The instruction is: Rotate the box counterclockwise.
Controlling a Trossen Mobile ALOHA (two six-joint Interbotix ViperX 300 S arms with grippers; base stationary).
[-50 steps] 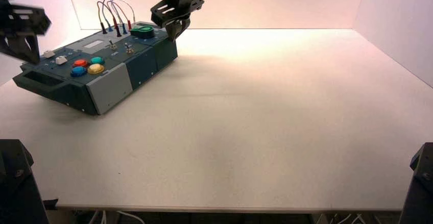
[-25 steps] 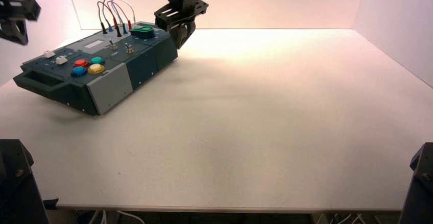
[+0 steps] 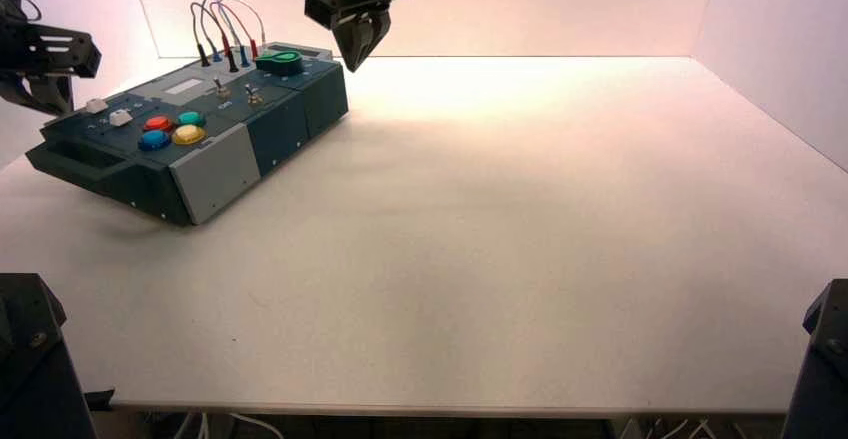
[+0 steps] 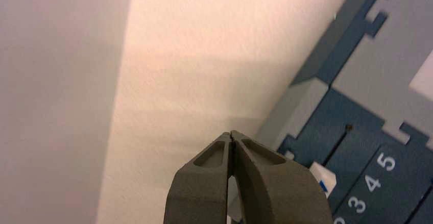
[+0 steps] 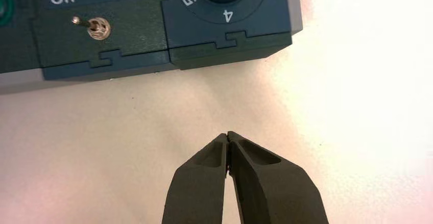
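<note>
The box (image 3: 190, 134) lies at the far left of the white tabletop (image 3: 500, 239), turned so that its long axis runs from the near left to the far right. Its top carries a cluster of four round buttons, red (image 3: 157, 123), teal (image 3: 190, 118), blue (image 3: 152, 140) and yellow (image 3: 187, 135), two small toggle switches (image 3: 216, 86), a green knob (image 3: 278, 60) near the far end and looped wires (image 3: 226, 29) rising from the rear edge. The right gripper (image 3: 357, 54) hangs in the air just beyond the box's far end, pointing down. The left gripper (image 3: 40, 99) hovers at the left edge, beside the box's near end.
</note>
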